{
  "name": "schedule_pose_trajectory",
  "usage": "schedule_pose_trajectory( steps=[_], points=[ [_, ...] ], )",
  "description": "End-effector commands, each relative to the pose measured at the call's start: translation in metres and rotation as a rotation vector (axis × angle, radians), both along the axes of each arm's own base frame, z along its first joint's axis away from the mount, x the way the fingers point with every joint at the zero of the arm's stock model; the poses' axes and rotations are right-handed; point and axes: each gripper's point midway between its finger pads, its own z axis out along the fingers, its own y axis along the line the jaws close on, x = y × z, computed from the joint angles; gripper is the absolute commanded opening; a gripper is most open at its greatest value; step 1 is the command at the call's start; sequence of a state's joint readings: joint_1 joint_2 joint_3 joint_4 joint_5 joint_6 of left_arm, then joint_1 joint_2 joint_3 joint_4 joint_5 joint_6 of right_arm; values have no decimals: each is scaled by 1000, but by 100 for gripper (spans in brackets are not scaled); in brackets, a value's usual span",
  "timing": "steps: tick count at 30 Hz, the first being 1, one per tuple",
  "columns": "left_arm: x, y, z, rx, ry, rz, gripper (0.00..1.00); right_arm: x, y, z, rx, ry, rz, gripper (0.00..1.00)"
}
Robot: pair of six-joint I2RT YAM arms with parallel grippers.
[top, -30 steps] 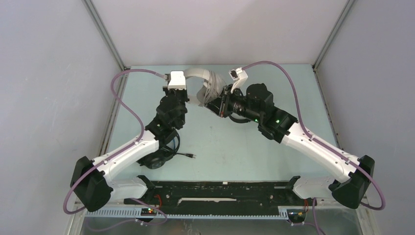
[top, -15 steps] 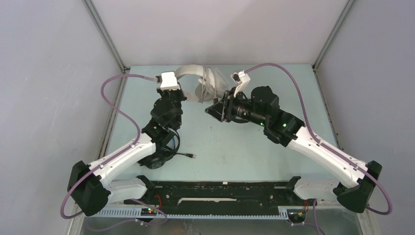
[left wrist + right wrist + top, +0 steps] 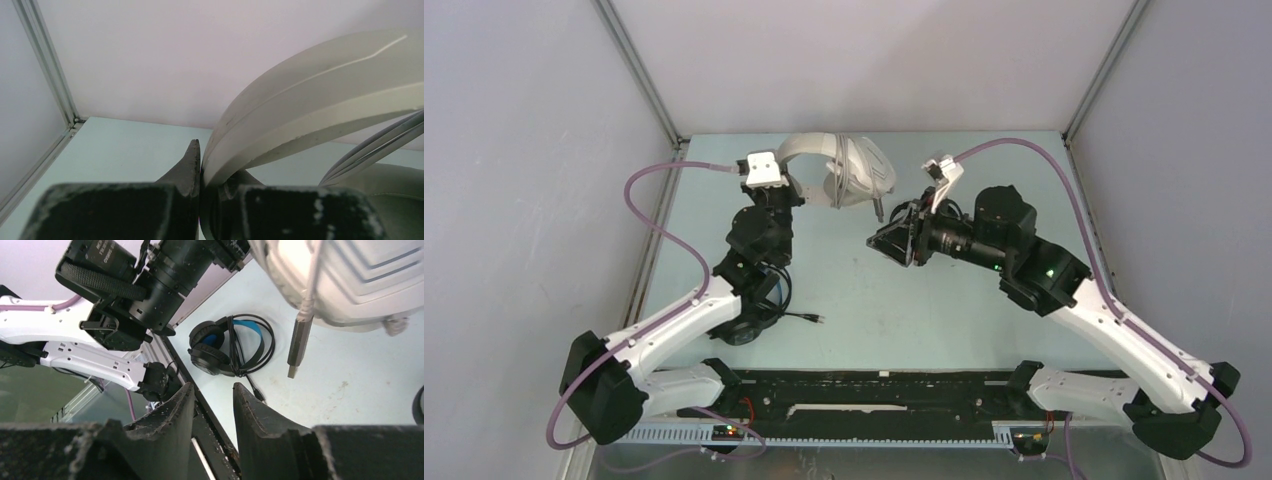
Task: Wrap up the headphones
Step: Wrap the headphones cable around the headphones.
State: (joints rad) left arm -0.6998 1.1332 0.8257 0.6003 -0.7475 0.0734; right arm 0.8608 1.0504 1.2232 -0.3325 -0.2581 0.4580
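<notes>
Left tool (image 3: 201, 172) pinches white headphones (image 3: 852, 165) by the headband, far side of desk (image 3: 874, 300). Right tool (image 3: 212, 390) part-open, empty. Grey cable (image 3: 314, 270) looks mostly wound, plug (image 3: 299, 342) dangling. Next: regrasp and tuck the plug.

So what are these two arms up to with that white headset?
The left gripper is clamped on the headband of the white over-ear headphones, holding them up at the far end of the table. Their grey cable looks wound around them, plug dangling. The right gripper hangs open nearby, empty. A black pair with a blue headband lies by the left arm.
</notes>
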Motion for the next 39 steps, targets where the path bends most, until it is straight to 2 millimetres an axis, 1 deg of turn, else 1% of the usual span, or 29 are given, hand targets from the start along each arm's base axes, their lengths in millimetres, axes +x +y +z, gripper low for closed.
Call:
schedule_pose_trajectory(
  steps=[1,3,7,11,14,15,19,22,30,31,37,39],
  points=[
    [-19,8,58,-190,-209,-52,0,1,-18,14,16,-53,-28,38],
    [-22,9,61,-196,-221,-59,0,2,-23,24,46,-73,-45,38],
    [-23,10,64,-195,-228,-60,0,5,-33,54,127,-139,-100,38],
    [-24,10,65,-186,-229,-64,0,27,-50,75,128,-212,-243,37],
    [-23,8,64,-178,-227,-69,0,39,-50,85,94,-234,-286,36],
    [-23,8,64,-176,-225,-71,0,44,-47,85,80,-232,-290,36],
    [-21,4,61,-162,-214,-82,0,53,-35,91,60,-228,-283,35],
    [-20,3,59,-156,-206,-80,0,60,-27,90,27,-225,-282,34],
    [-18,3,56,-133,-188,-71,0,63,-11,83,-8,-212,-256,34],
    [-17,3,55,-133,-185,-71,0,70,-11,78,-47,-211,-294,34],
    [-16,2,55,-131,-180,-71,0,77,-12,67,-105,-218,-347,33],
    [-16,2,54,-127,-177,-71,0,79,-10,65,-112,-218,-346,33]
  ],
)
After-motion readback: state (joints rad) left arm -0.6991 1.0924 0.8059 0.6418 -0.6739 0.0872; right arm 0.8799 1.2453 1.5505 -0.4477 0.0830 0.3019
